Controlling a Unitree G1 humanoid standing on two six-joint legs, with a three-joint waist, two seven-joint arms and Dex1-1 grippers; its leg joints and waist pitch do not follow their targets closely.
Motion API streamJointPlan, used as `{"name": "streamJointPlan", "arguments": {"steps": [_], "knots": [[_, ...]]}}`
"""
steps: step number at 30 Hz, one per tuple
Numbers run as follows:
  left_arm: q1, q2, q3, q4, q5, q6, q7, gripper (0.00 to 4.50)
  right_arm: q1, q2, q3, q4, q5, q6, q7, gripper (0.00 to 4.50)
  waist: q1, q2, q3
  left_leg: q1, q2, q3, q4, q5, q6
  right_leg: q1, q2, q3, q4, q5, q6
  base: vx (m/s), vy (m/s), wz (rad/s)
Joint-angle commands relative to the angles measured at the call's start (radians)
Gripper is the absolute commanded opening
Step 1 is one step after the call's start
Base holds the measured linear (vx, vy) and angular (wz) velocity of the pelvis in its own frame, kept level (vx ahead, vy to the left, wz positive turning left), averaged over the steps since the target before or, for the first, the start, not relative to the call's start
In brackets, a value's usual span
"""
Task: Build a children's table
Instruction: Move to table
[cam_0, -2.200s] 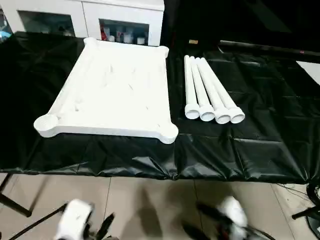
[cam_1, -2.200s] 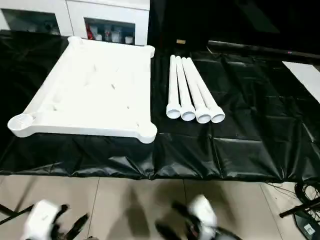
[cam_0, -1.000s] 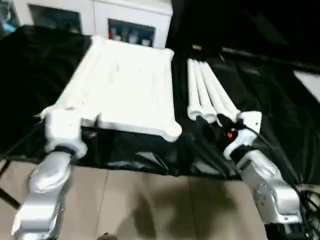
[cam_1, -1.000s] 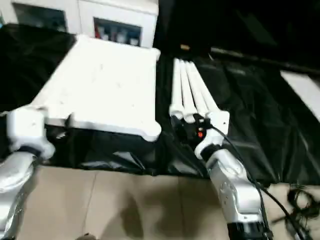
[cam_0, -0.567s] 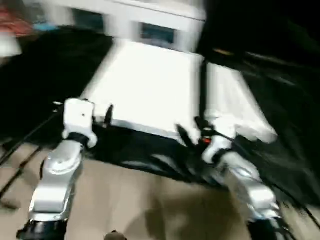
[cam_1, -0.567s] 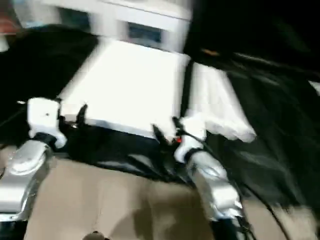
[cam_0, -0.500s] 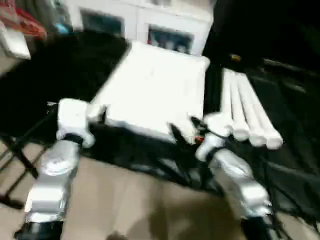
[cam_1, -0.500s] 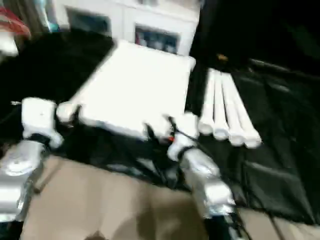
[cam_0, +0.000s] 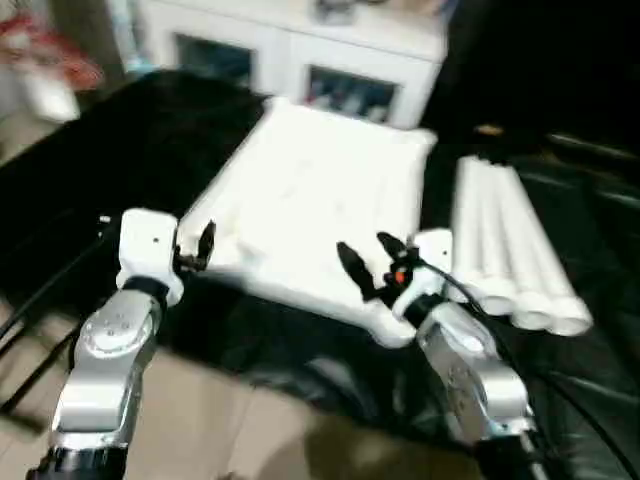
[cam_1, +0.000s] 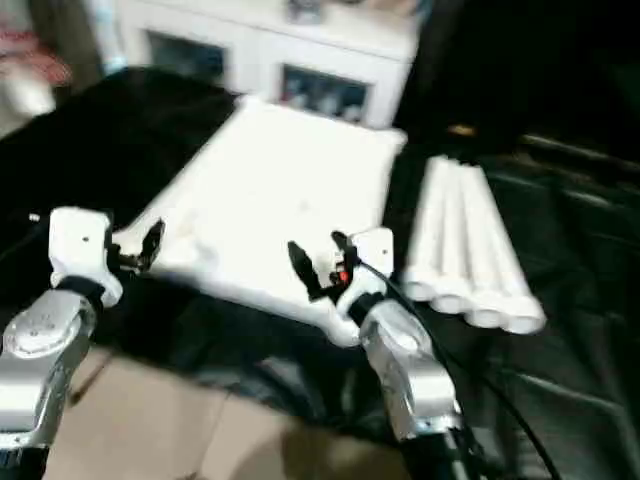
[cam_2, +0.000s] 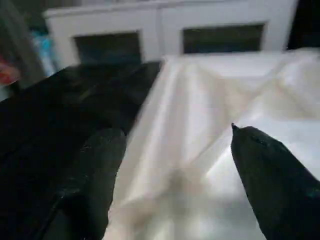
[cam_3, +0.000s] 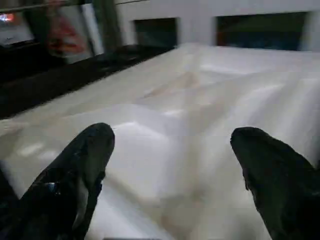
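The children's table lies in parts on a black cloth. Its white rectangular top lies flat in the middle, and the white tube legs lie side by side to its right. My left gripper hovers open at the top's near left corner; the left wrist view has its fingers spread wide over the top's edge. Over the near right corner my right gripper stands open, its fingers apart above the white surface. Neither holds anything.
A black cloth covers the work table. A white cabinet with glass doors stands behind the top. Light floor lies in front of the table's near edge, under my forearms.
The camera has swung about. My right gripper has moved up, from in front of the table, to the top's near right corner. My left gripper has come up to the near left corner.
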Motion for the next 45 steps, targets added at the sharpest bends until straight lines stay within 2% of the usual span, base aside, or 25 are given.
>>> {"name": "streamJointPlan", "arguments": {"steps": [1,2,3,4,5,6,7,8,9,11,12,13,16,19,21,22,27,30,32,33,35,38,40,41,45], "knots": [[0.003,0.008,-0.02,-0.015,-0.001,0.002,-0.012,3.86,0.008,-0.007,-0.03,-0.025,0.01,0.022,-0.008,4.21,0.041,0.019,-0.036,0.015,-0.02,0.045,0.028,-0.119,0.072,0.09,-0.118,0.206,-0.208,-0.335,-0.168,0.072,-0.071,0.07],[0.003,0.012,-0.023,-0.016,0.0,0.003,-0.014,3.86,0.015,-0.009,-0.035,-0.037,0.018,0.031,-0.007,4.21,0.057,-0.002,-0.03,-0.048,-0.008,0.005,0.057,-0.096,-0.027,0.18,-0.105,0.234,-0.188,-0.443,-0.311,0.065,-0.044,-0.23],[0.007,0.019,-0.031,-0.014,0.005,0.005,-0.025,3.86,0.038,-0.02,-0.038,-0.069,0.02,0.045,-0.01,4.21,0.077,0.022,-0.026,-0.05,0.001,-0.007,0.063,-0.065,-0.104,0.167,-0.074,0.27,-0.179,-0.284,-0.36,0.07,-0.01,-0.49],[0.007,0.02,-0.035,-0.01,0.006,0.002,-0.03,3.86,0.049,-0.027,-0.038,-0.08,0.016,0.05,-0.013,4.21,0.083,0.045,-0.021,-0.057,0.007,-0.02,0.039,-0.011,-0.166,0.147,-0.015,0.276,-0.161,-0.05,-0.344,0.07,-0.01,-0.49],[0.005,0.019,-0.039,-0.003,0.011,-0.008,-0.033,3.86,0.058,-0.035,-0.036,-0.085,0.007,0.051,-0.019,4.21,0.073,0.06,-0.026,-0.049,0.01,-0.016,0.002,0.032,-0.194,0.126,0.035,0.259,-0.142,0.061,-0.29,0.048,0.032,-0.38],[0.003,0.019,-0.045,0.001,0.016,-0.013,-0.036,3.86,0.06,-0.037,-0.038,-0.084,0.005,0.056,-0.025,4.21,0.047,0.115,-0.037,0.031,0.073,-0.006,-0.078,0.169,-0.23,0.015,0.119,0.161,-0.061,0.138,-0.113,0.0,0.0,0.0],[-0.001,0.019,-0.052,0.006,0.019,-0.01,-0.039,3.86,0.059,-0.041,-0.039,-0.081,-0.002,0.057,-0.032,4.21,0.01,0.086,-0.062,0.071,0.121,-0.016,-0.077,0.317,-0.19,-0.007,0.107,0.119,-0.013,0.155,-0.058,0.044,0.045,-0.45],[-0.003,0.019,-0.054,0.008,0.021,-0.009,-0.04,3.86,0.059,-0.041,-0.04,-0.08,-0.005,0.059,-0.034,4.21,0.016,0.088,-0.053,0.032,0.093,-0.038,-0.05,0.515,-0.076,-0.007,0.029,0.089,-0.032,0.247,-0.057,0.038,0.033,-0.26],[-0.015,0.018,-0.061,0.019,0.028,-0.01,-0.044,3.86,0.054,-0.046,-0.041,-0.082,-0.017,0.061,-0.037,4.21,0.016,0.063,-0.066,-0.007,0.034,0.0,-0.025,0.603,-0.061,0.052,0.012,0.101,-0.042,0.506,-0.099,0.034,0.045,-0.23],[-0.031,0.011,-0.072,0.032,0.023,-0.022,-0.063,3.86,0.051,-0.046,-0.048,-0.088,-0.012,0.071,-0.04,4.21,0.012,0.053,-0.056,-0.019,0.039,0.002,-0.037,0.483,-0.075,0.062,0.003,0.102,-0.056,0.484,-0.114,0.0,0.0,0.0],[-0.032,0.011,-0.073,0.033,0.021,-0.022,-0.065,3.86,0.051,-0.045,-0.049,-0.089,-0.012,0.072,-0.04,4.21,0.004,0.053,-0.051,-0.032,0.049,-0.005,-0.055,0.317,-0.092,0.079,-0.011,0.105,-0.068,0.37,-0.131,-0.065,0.0,0.06],[-0.042,0.02,-0.098,0.032,-0.003,0.0,-0.114,3.86,0.047,-0.045,-0.055,-0.09,-0.016,0.079,-0.045,4.21,0.001,0.062,-0.044,-0.029,0.059,-0.006,-0.068,0.158,-0.102,0.073,-0.021,0.105,-0.086,0.216,-0.141,-0.065,0.0,0.06],[-0.068,0.049,-0.153,0.05,-0.024,0.038,-0.209,3.86,0.027,-0.06,-0.059,-0.086,-0.015,0.095,-0.031,4.21,-0.014,0.058,-0.036,-0.025,0.069,-0.007,-0.085,-0.007,-0.074,0.07,-0.03,0.108,-0.107,-0.022,-0.158,-0.023,-0.008,0.02],[-0.107,0.08,-0.202,0.091,-0.044,0.017,-0.344,3.86,0.005,-0.119,-0.042,-0.084,0.002,0.119,0.053,4.21,-0.016,0.047,-0.032,-0.026,0.069,-0.002,-0.087,-0.018,-0.031,0.065,-0.032,0.111,-0.123,-0.127,-0.153,0.0,0.0,0.0],[-0.132,0.093,-0.226,0.117,-0.058,-0.001,-0.426,3.86,-0.002,-0.163,-0.03,-0.091,0.014,0.133,0.116,4.21,-0.009,0.049,-0.03,-0.022,0.072,0.003,-0.088,-0.031,-0.01,0.058,-0.033,0.11,-0.13,-0.19,-0.149,0.0,0.0,0.0],[-0.143,0.102,-0.24,0.127,-0.062,-0.007,-0.464,4.14,-0.004,-0.183,-0.026,-0.094,0.017,0.141,0.14,4.27,-0.008,0.05,-0.031,-0.021,0.078,0.009,-0.088,-0.026,-0.006,0.054,-0.035,0.106,-0.127,-0.174,-0.163,0.0,0.0,0.0],[-0.227,0.16,-0.357,0.184,-0.103,-0.014,-0.757,4.38,0.009,-0.362,0.008,-0.141,0.03,0.16,0.374,4.27,0.002,0.055,-0.036,-0.024,0.088,0.018,-0.088,0.025,0.024,0.058,-0.039,0.088,-0.113,-0.053,-0.205,0.0,0.0,0.0],[-0.299,0.185,-0.423,0.257,-0.085,-0.013,-0.885,4.18,0.02,-0.472,0.025,-0.183,0.048,0.192,0.499,4.27,0.007,0.054,-0.035,-0.024,0.092,0.021,-0.088,0.007,0.026,0.061,-0.043,0.083,-0.115,-0.06,-0.216,0.0,0.0,0.0],[-0.33,0.185,-0.445,0.313,-0.053,-0.041,-0.918,4.0,0.027,-0.514,0.033,-0.2,0.05,0.201,0.542,4.27,0.009,0.052,-0.034,-0.025,0.095,0.025,-0.089,0.004,0.026,0.061,-0.049,0.079,-0.115,-0.063,-0.224,0.0,0.0,0.0],[-0.345,0.177,-0.45,0.343,-0.036,-0.057,-0.914,4.0,0.028,-0.525,0.035,-0.201,0.048,0.202,0.551,4.27,0.006,0.067,-0.035,-0.021,0.096,0.028,-0.089,-0.012,0.022,0.058,-0.047,0.075,-0.12,-0.073,-0.228,0.0,0.0,0.0],[-0.373,0.164,-0.463,0.401,0.003,-0.094,-0.901,3.77,0.035,-0.542,0.036,-0.213,0.048,0.207,0.564,4.27,0.003,0.062,-0.036,-0.029,0.097,0.025,-0.089,-0.003,0.019,0.066,-0.053,0.073,-0.118,-0.069,-0.236,0.0,0.0,0.0],[-0.408,0.167,-0.498,0.479,0.047,-0.148,-0.91,3.59,0.05,-0.564,0.038,-0.243,0.068,0.233,0.593,4.27,0.004,0.07,-0.04,-0.034,0.098,0.023,-0.086,0.027,0.029,0.071,-0.058,0.072,-0.113,-0.035,-0.243,0.0,0.0,0.0],[-0.42,0.173,-0.512,0.507,0.05,-0.156,-0.936,3.45,0.061,-0.572,0.039,-0.261,0.08,0.247,0.605,4.27,0.004,0.067,-0.04,-0.038,0.101,0.022,-0.087,0.032,0.027,0.075,-0.06,0.071,-0.111,-0.017,-0.246,0.0,0.0,0.0],[-0.435,0.175,-0.524,0.54,0.058,-0.173,-0.954,3.31,0.071,-0.583,0.044,-0.275,0.084,0.256,0.614,4.27,0.006,0.075,-0.039,-0.037,0.1,0.022,-0.086,0.029,0.027,0.073,-0.06,0.07,-0.113,-0.022,-0.247,0.0,0.0,0.0],[-0.474,0.168,-0.54,0.627,0.086,-0.241,-0.968,3.09,0.08,-0.596,0.052,-0.29,0.08,0.267,0.625,4.27,0.006,0.075,-0.039,-0.038,0.1,0.022,-0.087,0.012,0.017,0.074,-0.06,0.069,-0.116,-0.049,-0.248,0.0,0.0,0.0]]}}
